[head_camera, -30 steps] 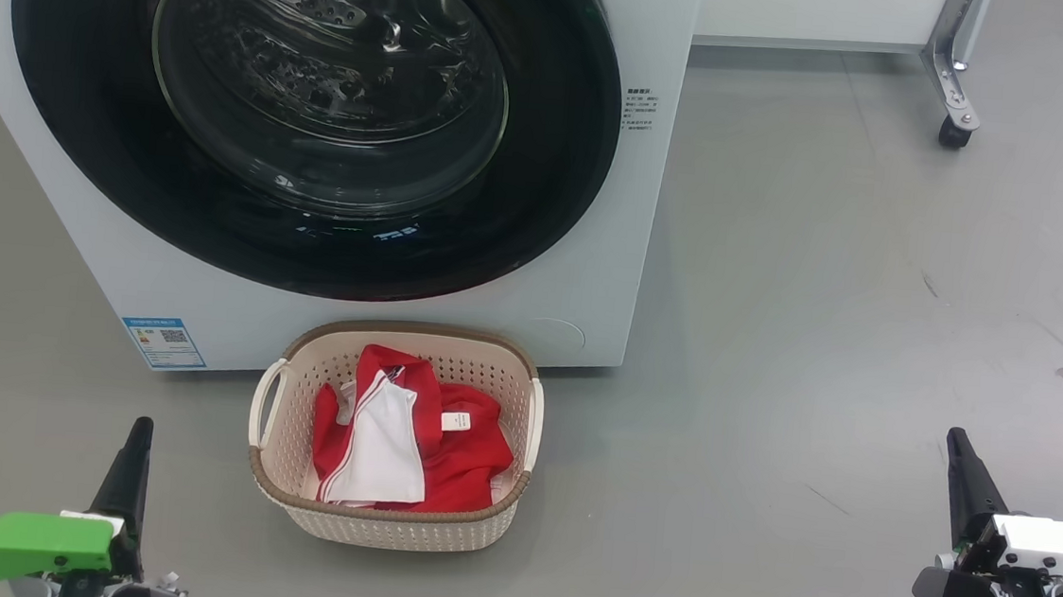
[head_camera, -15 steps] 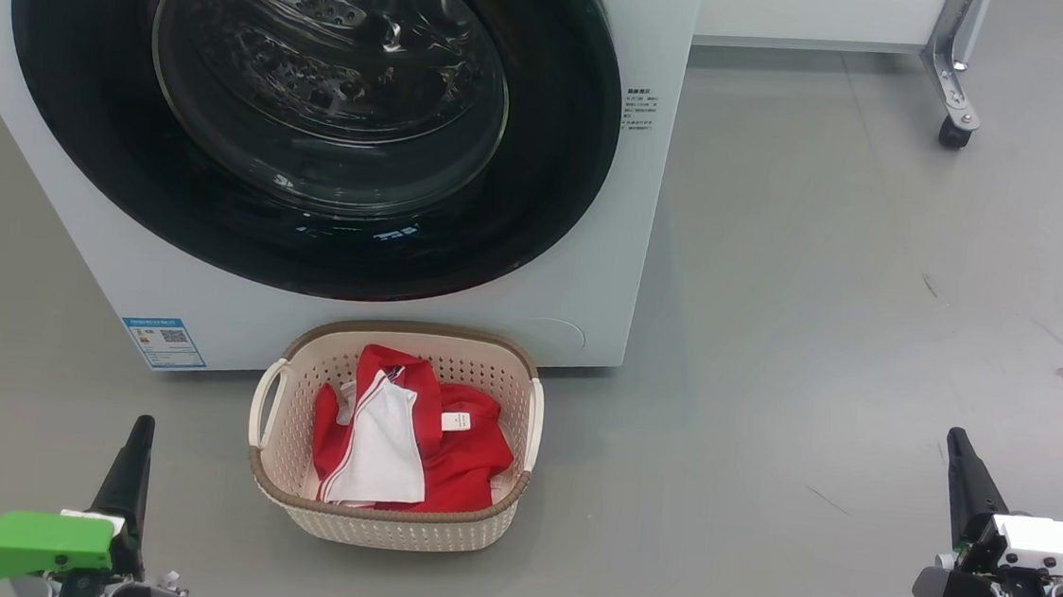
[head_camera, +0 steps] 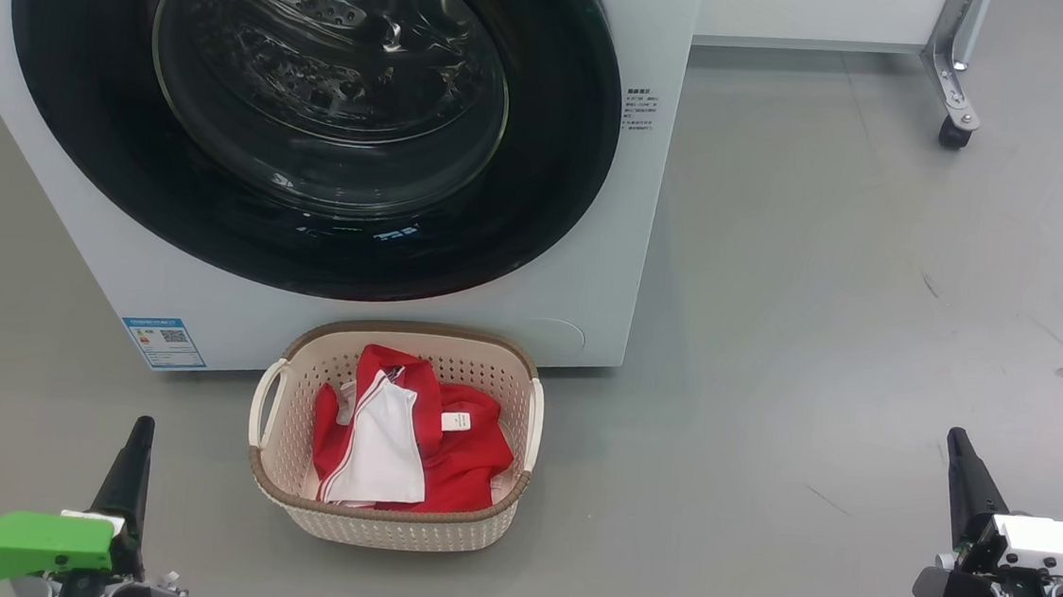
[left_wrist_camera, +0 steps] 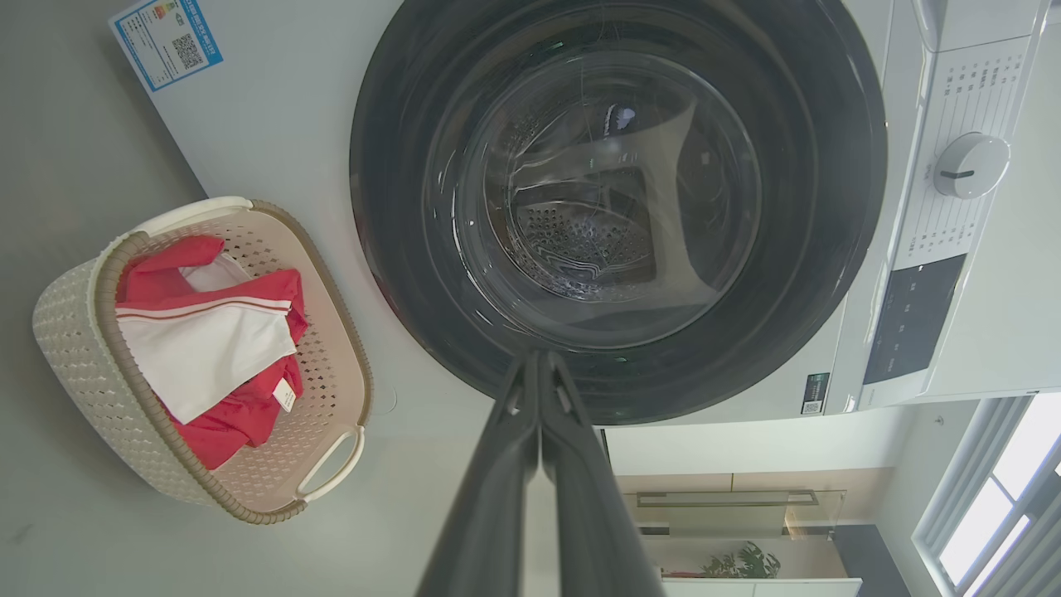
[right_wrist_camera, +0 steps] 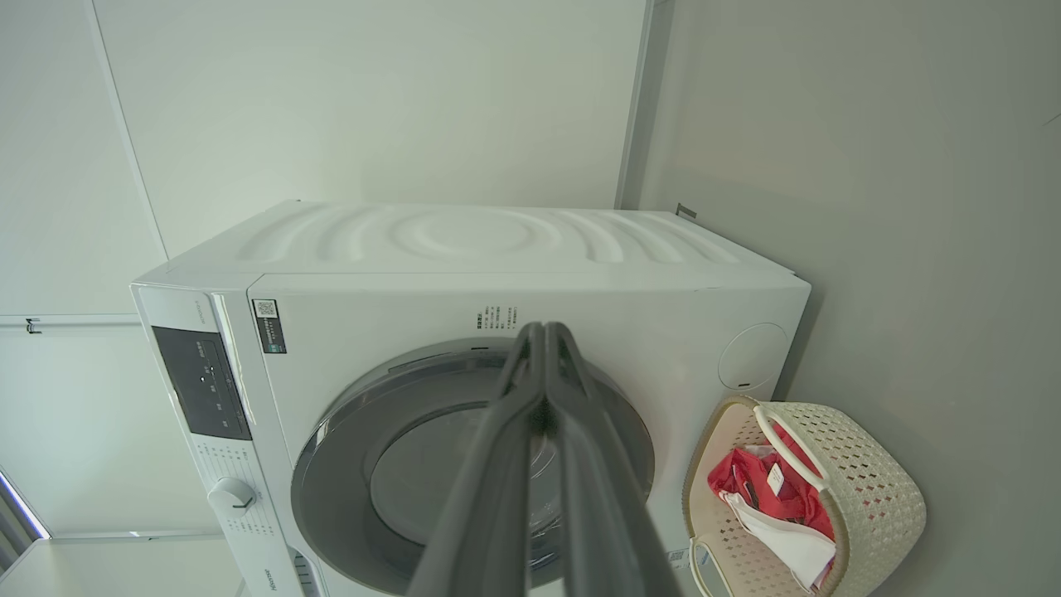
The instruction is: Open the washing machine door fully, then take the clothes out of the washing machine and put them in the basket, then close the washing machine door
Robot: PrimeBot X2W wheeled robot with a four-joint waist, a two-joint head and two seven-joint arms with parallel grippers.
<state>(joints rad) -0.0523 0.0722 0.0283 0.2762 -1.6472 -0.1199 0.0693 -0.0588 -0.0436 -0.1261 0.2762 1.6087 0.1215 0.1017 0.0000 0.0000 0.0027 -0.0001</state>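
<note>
Both jaws are pressed tight, finger against finger, with nothing between them: my left gripper sits low to the left of the basket, my right gripper well apart on the far right, and both point toward the washer. That white washer is the biggest thing before me, standing on the floor with its round black door shut flush against the front. Through the door's bulging glass I see the perforated steel drum. A dark control panel and a white dial sit to the right of the door in my left wrist view, and a blue sticker is low on the front at the left. Just in front of the washer, below the door, stands the cream basket with its brown rim and two side handles; I cannot tell whether it touches the washer. The clothes lie inside it, red and crumpled, with a white panel edged in red stripes on top toward the left and a small white label near the middle. Under it all, the floor is smooth grey with a few faint scuffs on the right. At the far right, a metal leg on a black caster stands beside a white wall panel.
</note>
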